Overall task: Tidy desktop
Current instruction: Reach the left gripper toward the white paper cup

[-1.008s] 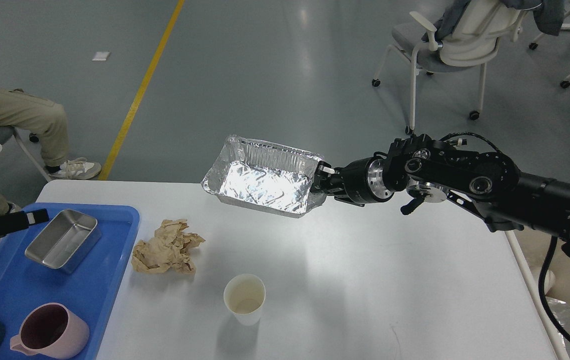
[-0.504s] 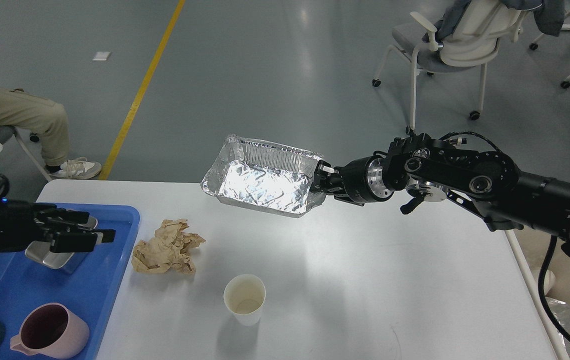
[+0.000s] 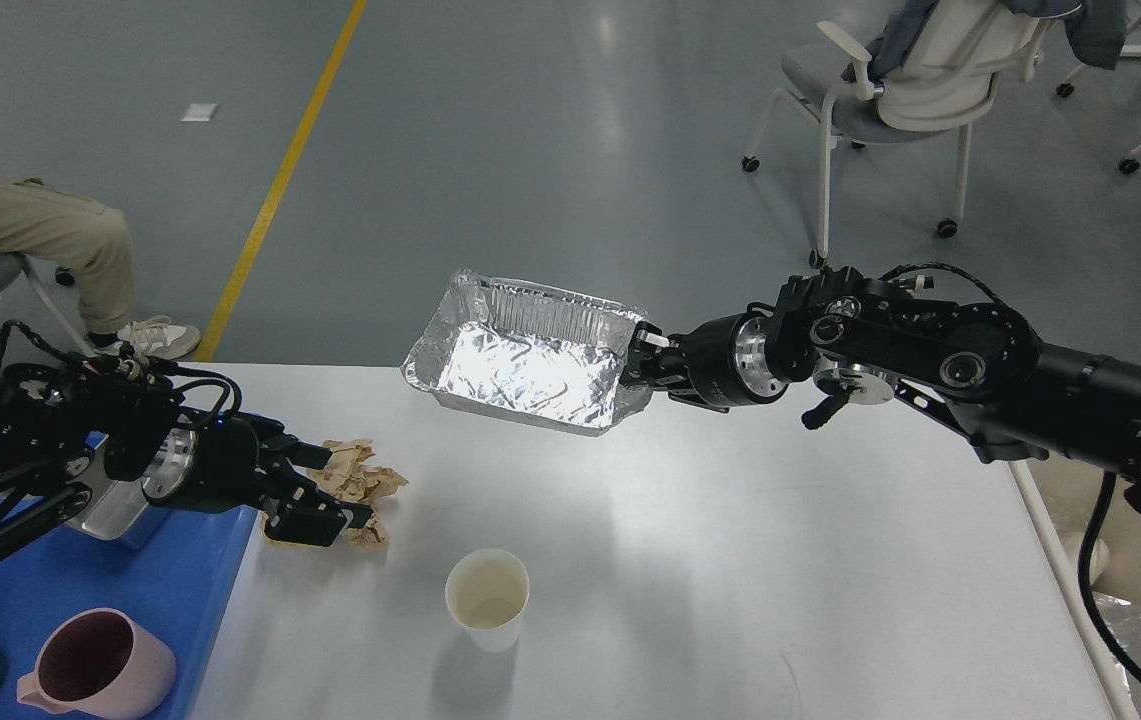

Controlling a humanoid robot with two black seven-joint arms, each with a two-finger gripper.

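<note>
Glossy white rectangular desktop [image 3: 730, 560] fills lower frame, 6 o'clock. Crinkled silver foil tray [image 3: 528, 355] at 12, off surface, pinched at rim by right gripper [image 3: 642, 362]. Left gripper [image 3: 325, 490], fingers apart, over crumpled brown paper wad [image 3: 360, 480] at 9. Risk: thin rim buckles, tray drops; left arm sweep could tip white paper cup [image 3: 487, 598].

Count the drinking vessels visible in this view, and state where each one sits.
2, possibly more. A white paper cup stands on the white desktop, near the front. A pink plastic mug sits on the blue plastic tray. A dark teal object at the left edge is cut off.
</note>
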